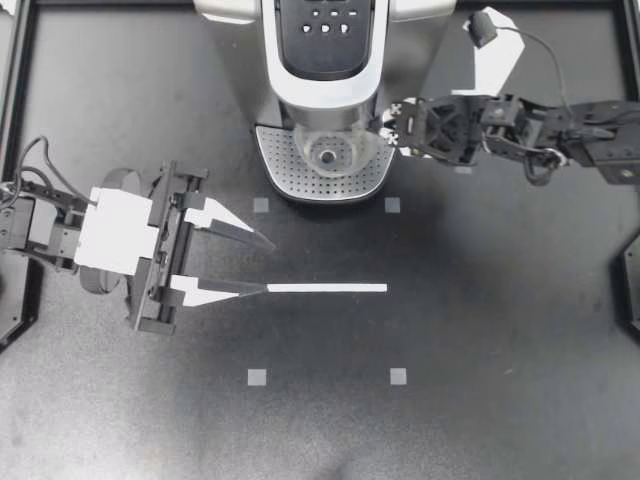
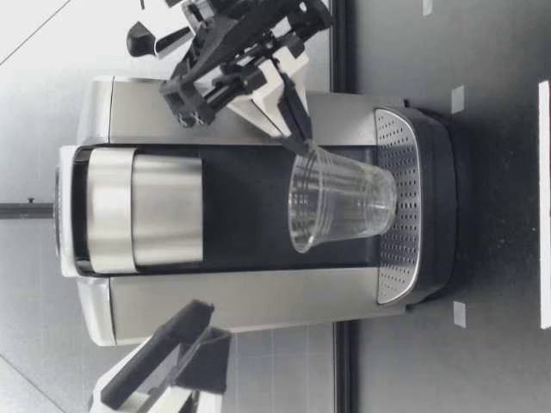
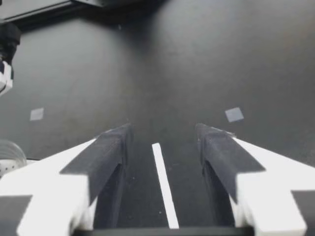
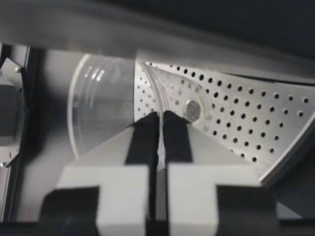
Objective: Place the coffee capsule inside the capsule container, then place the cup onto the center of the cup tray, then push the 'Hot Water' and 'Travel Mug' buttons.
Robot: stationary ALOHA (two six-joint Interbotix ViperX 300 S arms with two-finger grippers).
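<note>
Pinching the clear cup [image 1: 328, 152] by its rim, my right tool [image 1: 388, 128] seems closed on thin, light, crushable plastic; my left tool [image 1: 268, 267] hangs open.

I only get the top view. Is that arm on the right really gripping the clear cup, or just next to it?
Observer: Gripping. The right wrist view shows my right gripper pinching the cup by its wall between both fingers.
Visitor: Is the cup upright?
Observer: Roughly. In the low view its mouth faces up and its base is at the cup tray.
Visitor: Any room above it?
Observer: Yes, there is a clear gap below the brew head.
</note>
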